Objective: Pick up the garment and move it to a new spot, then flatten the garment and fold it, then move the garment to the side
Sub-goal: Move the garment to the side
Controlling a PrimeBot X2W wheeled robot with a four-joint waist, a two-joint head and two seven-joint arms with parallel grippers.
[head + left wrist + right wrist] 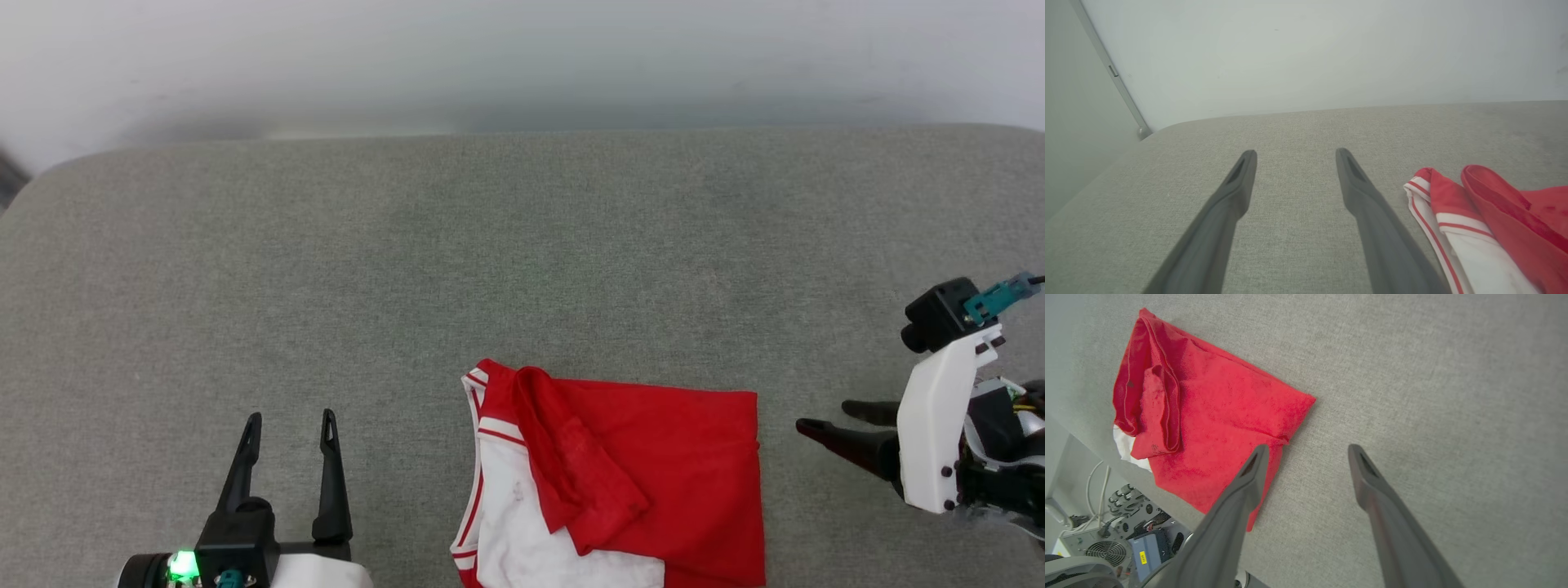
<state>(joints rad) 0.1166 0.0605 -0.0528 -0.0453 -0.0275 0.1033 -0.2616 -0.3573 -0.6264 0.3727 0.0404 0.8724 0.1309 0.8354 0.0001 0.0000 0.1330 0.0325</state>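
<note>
Looking down from the head camera first: the garment (653, 474) lies folded into a rough rectangle at the near edge of the table (522, 245), which has a grey woven cover and rounded corners. Soft red knit is on top, with a rumpled flap doubled over it and a white sleeve with red-white striped trim peeking out on the left. The left claw (291, 418) sits at the lower left, its slim dark fingers apart and holding nothing, well clear of the cloth. The right claw (826, 415) comes in sideways from the right, fingers spread and empty, its tips just beside the shirt's right edge with a strip of grey between them.

Over to the left wrist: the left claw (1295, 155) is wide open over bare grey weave (1290, 122), the striped sleeve and red fold of the garment (1494, 212) off to one side, a plain pale wall (1306, 53) behind.

Right wrist now: the right claw (1308, 451) is parted, and one matte finger crosses the garment's (1229, 408) edge in the frame; contact can't be judged. The red fabric looks fuzzy and creased. Past the table's (1433, 396) edge sit cables and a fan grille (1106, 547).
</note>
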